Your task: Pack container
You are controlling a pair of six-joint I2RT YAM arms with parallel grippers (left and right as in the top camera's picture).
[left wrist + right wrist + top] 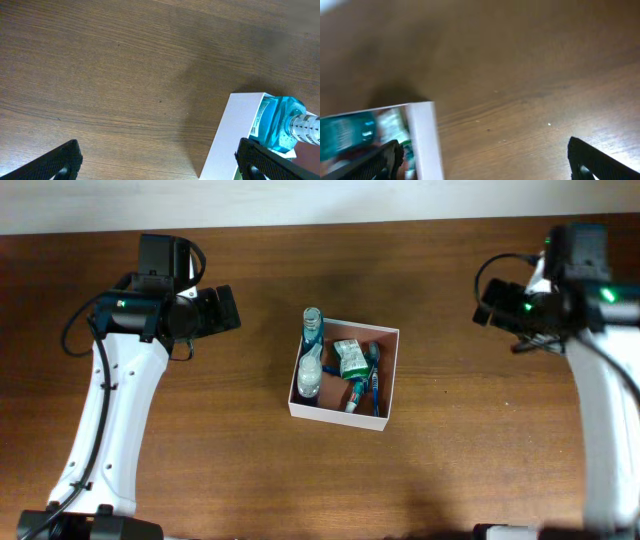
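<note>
Looking down from overhead, the wooden table [250, 480] carried the container [338, 416] at its centre. It had white walls and a reddish-brown inside, and held two clear bottles, a green packet [351, 358] and blue toothbrushes [374, 390]. The left gripper [225, 308] and right gripper [487, 305] hung well apart from it. Left wrist: fingers [55, 162] spread wide, only tabletop between them, the box corner beside one. Right wrist — blurred — fingers [600, 160] were equally wide, with the box wall at lower left.

The container [338, 416] sat mid-table [230, 440], with the left gripper [225, 308] well to its left and the right gripper [487, 302] well to its right. Inside, two bottles stood upright along the left wall. A packet [351, 358] and toothbrushes [375, 392] lay to the bottles' right.
</note>
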